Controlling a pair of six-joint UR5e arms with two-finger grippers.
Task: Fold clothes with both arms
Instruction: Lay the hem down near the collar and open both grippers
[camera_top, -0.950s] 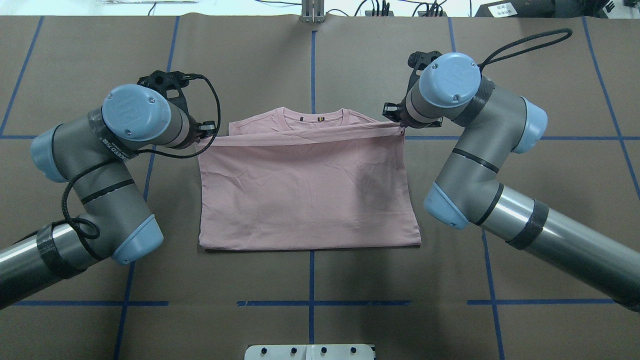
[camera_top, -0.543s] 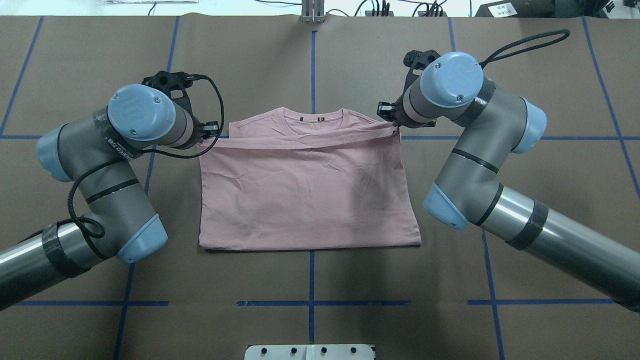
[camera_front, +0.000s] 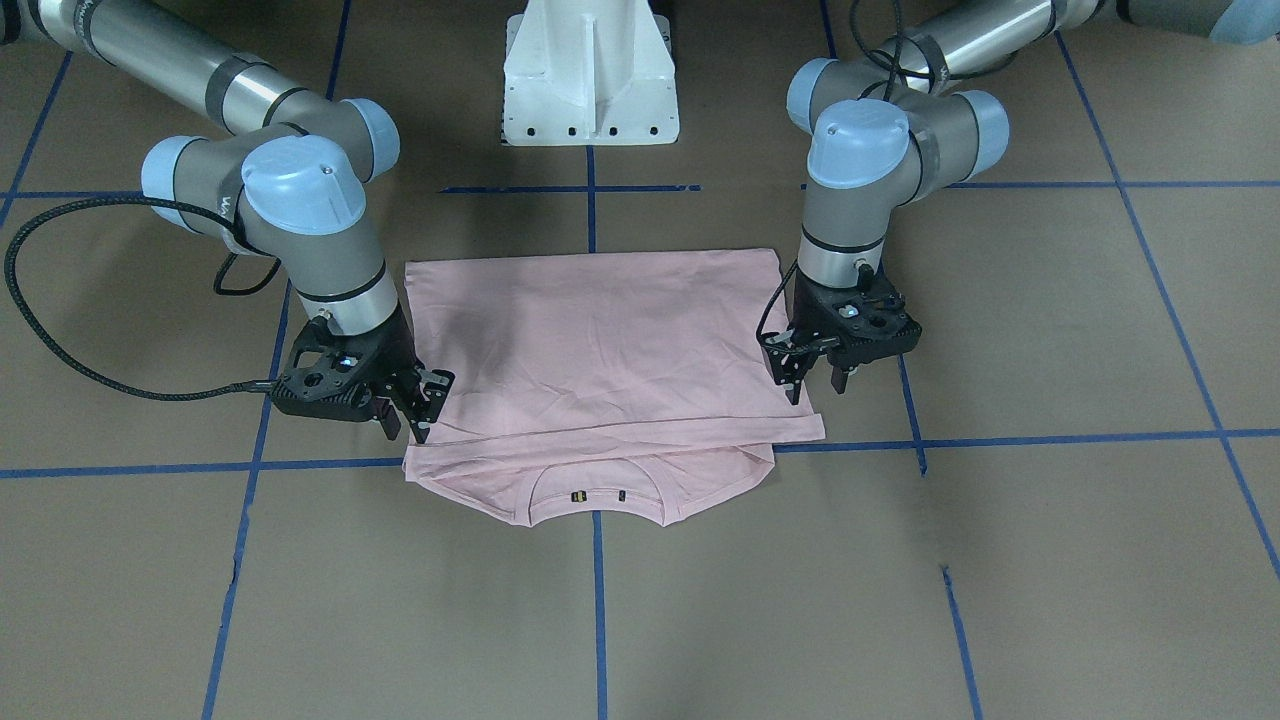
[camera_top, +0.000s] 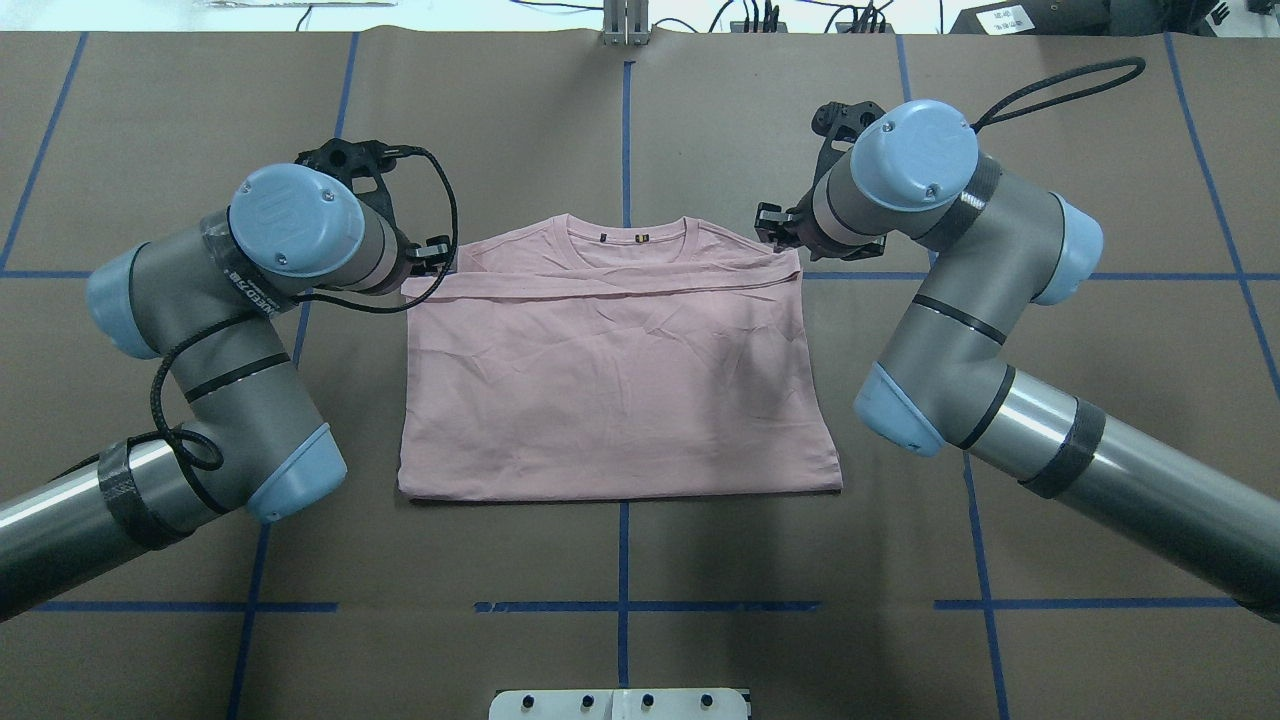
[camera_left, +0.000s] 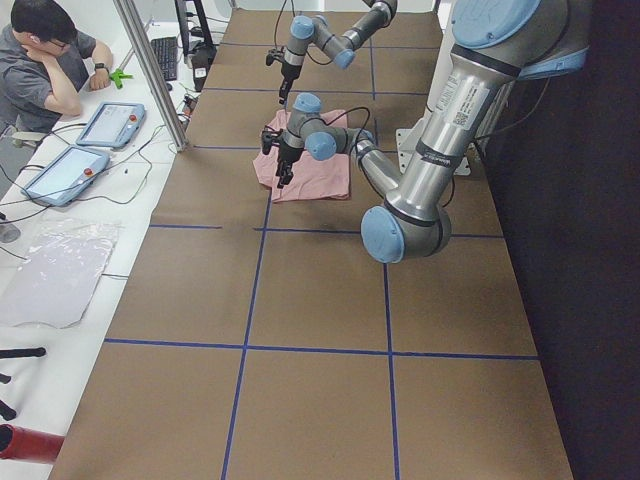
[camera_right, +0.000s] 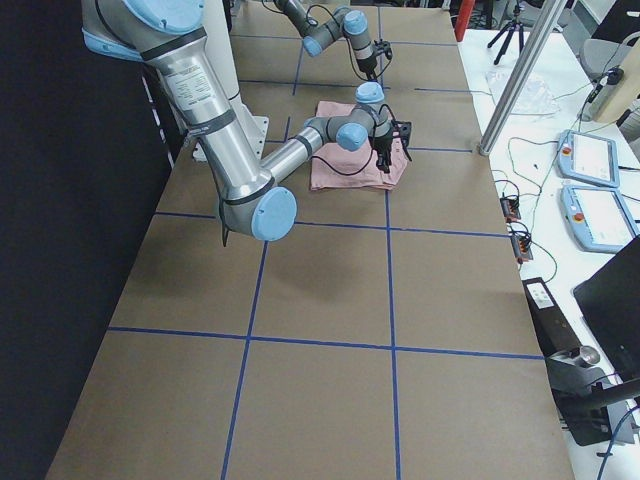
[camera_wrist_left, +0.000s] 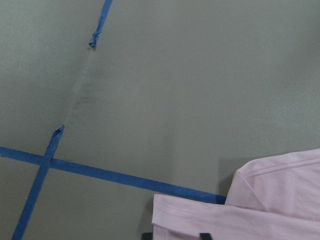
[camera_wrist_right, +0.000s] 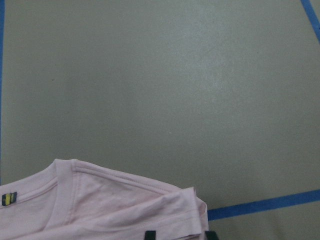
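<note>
Evidently this is the letting-go at the end of a half fold. Take the overhead view as a clock face centred on the garment.

The left gripper (camera_front: 818, 388) hangs at the 10 o'clock corner with its jaws parted. Its wrist camera shows two fingertips apart with the cloth edge slack between them, so I judge it grips nothing. The right gripper (camera_front: 408, 432) mirrors it at the 2 o'clock corner, jaws likewise apart over the cloth (nothing looks pinched there either). Each stands at one end of the hem (camera_top: 600, 283), which makes sense: holding both corners lets that edge be laid down as one line.

The T-shirt (camera_top: 620, 400) lies on the table (camera_top: 620, 130) with no print showing, its lower half doubled over toward 12 o'clock and the crease at 6. The hem stops short of the collar (camera_top: 626, 238), which shows beyond it with the shoulders. It also sits slightly askew, with the 10 o'clock end further from the collar.

The left arm (camera_top: 230, 300) and right arm (camera_top: 960, 270) reach in from 8 and 4 o'clock, their elbows outside the cloth, likely to avoid dragging it. A straight lift looks the safest next move.
</note>
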